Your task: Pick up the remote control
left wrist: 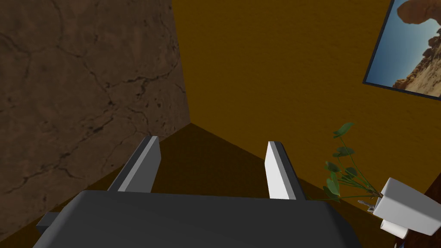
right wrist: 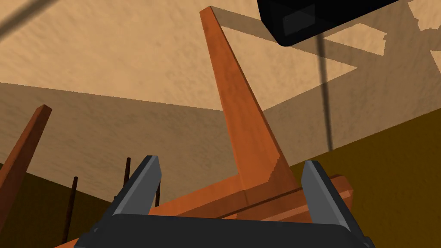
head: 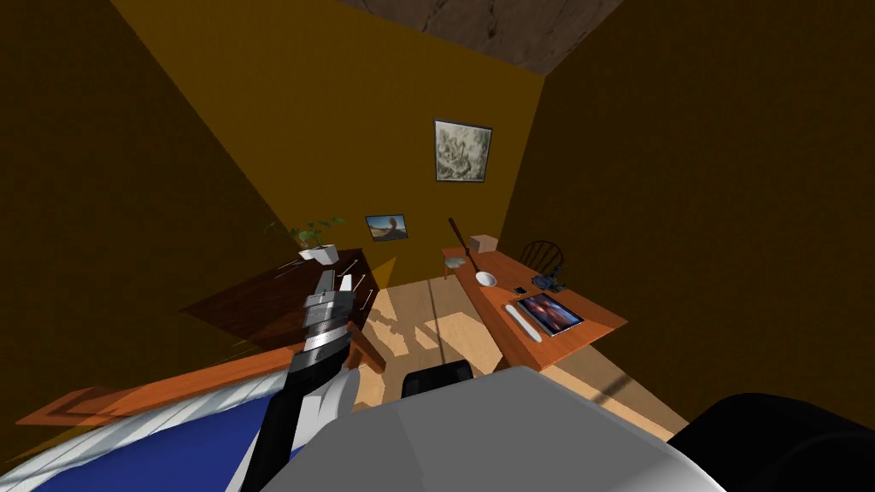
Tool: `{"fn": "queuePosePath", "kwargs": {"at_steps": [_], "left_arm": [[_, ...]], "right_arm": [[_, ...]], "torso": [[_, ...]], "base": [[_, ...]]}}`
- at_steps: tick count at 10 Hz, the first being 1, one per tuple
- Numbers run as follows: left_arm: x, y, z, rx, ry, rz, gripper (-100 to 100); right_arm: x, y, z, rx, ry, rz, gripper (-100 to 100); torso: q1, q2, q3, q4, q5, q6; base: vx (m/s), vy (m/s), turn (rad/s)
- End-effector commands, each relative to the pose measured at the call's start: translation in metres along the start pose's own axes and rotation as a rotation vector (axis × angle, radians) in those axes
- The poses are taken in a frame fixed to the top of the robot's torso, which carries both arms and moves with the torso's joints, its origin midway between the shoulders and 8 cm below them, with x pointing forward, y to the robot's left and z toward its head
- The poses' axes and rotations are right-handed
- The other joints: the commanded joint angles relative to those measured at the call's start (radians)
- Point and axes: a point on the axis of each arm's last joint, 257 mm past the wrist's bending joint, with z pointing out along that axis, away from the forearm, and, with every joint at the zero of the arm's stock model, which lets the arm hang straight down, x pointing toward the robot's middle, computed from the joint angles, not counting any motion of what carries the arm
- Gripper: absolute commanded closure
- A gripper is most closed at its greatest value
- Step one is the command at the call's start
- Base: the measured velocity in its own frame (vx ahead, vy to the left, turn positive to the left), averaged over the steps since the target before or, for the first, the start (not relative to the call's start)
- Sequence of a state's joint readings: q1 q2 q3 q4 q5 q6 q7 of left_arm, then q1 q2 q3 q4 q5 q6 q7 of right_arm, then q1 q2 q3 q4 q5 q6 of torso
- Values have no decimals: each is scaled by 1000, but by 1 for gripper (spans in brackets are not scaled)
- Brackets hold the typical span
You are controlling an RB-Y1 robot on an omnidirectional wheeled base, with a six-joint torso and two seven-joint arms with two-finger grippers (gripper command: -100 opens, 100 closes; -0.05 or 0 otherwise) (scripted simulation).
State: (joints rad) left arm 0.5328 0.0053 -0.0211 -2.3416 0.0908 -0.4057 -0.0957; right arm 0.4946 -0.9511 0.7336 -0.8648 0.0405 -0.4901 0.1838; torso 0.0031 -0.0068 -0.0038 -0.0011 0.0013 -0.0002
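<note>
Remote (head: 523,322) lies as a long white bar on the orange desk (head: 590,330), just beside a tablet (head: 551,313), to the robot's right and well apart from both grippers. A bowl (head: 485,279) sits farther along the desk. The left gripper (left wrist: 212,141) is raised by a dark table (head: 256,303) near a plant (left wrist: 344,172), fingers wide apart, holding nothing. The right gripper (right wrist: 230,160) is likewise spread and empty, facing an orange leg (right wrist: 241,116) and the floor (right wrist: 129,64).
</note>
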Motion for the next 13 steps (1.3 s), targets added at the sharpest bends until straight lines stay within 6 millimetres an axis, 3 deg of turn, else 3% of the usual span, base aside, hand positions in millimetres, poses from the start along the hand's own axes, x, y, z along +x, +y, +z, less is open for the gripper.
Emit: {"fn": "queuePosePath", "kwargs": {"at_steps": [1, 5, 7, 8, 9, 13], "left_arm": [[0, 0, 0, 0, 0, 0, 0], [0, 0, 0, 0, 0, 0, 0], [0, 0, 0, 0, 0, 0, 0], [0, 0, 0, 0, 0, 0, 0], [0, 0, 0, 0, 0, 0, 0], [0, 0, 0, 0, 0, 0, 0]], "right_arm": [[4, -13, -5, 25, 14, -17, -100], [-15, -94, -47, 177, 71, -126, -100], [-15, -94, -47, 177, 71, -126, -100], [-33, -118, -61, 225, 75, -162, -100], [-41, -125, -65, 240, 73, -175, -100], [-56, -127, -63, 244, 70, -197, -100]], "torso": [[0, 0, 0, 0, 0, 0], [-2, -3, -2, -1, 0, 0], [-2, 0, 0, 0, -1, 1], [-1, 5, 3, 1, -1, 2], [-2, 3, 2, 1, 0, 0], [-4, 1, 0, 0, -1, 1]], "base": [[82, 18, 89], [135, 7, 275], [54, -7, 9], [63, -20, 257], [123, -32, 446], [89, -49, 148]]}}
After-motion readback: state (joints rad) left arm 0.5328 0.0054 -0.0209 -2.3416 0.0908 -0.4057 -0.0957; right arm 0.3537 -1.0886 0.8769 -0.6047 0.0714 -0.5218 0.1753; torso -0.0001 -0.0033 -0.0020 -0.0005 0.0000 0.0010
